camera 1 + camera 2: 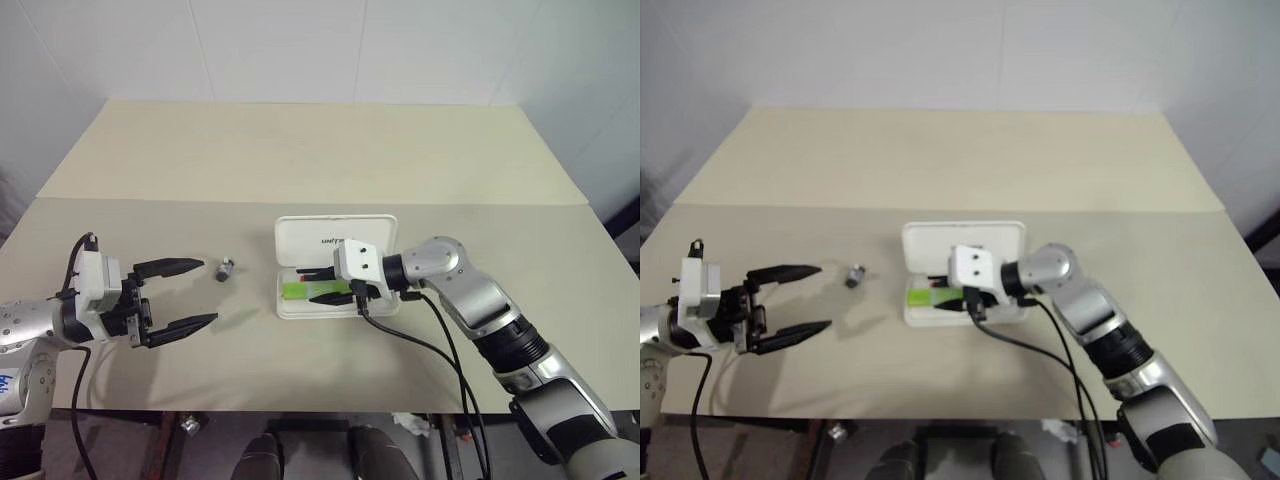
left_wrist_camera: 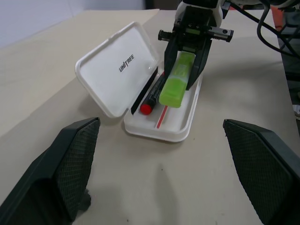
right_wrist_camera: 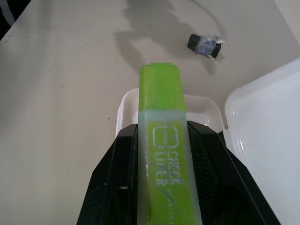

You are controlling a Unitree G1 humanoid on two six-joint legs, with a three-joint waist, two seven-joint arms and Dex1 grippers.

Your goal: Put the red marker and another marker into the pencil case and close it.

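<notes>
The white pencil case [image 1: 335, 238] lies open mid-table, its lid [image 2: 117, 70] tipped back and its tray [image 2: 174, 127] facing up. The red marker [image 2: 151, 98] lies in the tray along the hinge side. My right gripper [image 1: 336, 296] is shut on the other marker, a stubby lime-green one [image 3: 164, 136]. It holds this marker lengthwise over the tray, with the free end [image 2: 172, 96] low in it; I cannot tell whether it touches. My left gripper [image 1: 206, 292] hangs open and empty to the left of the case.
A small grey-black cylinder [image 1: 225, 269] lies on the table between my left gripper and the case. The table [image 1: 300, 150] is bare beyond the case, and its front edge runs close below both arms.
</notes>
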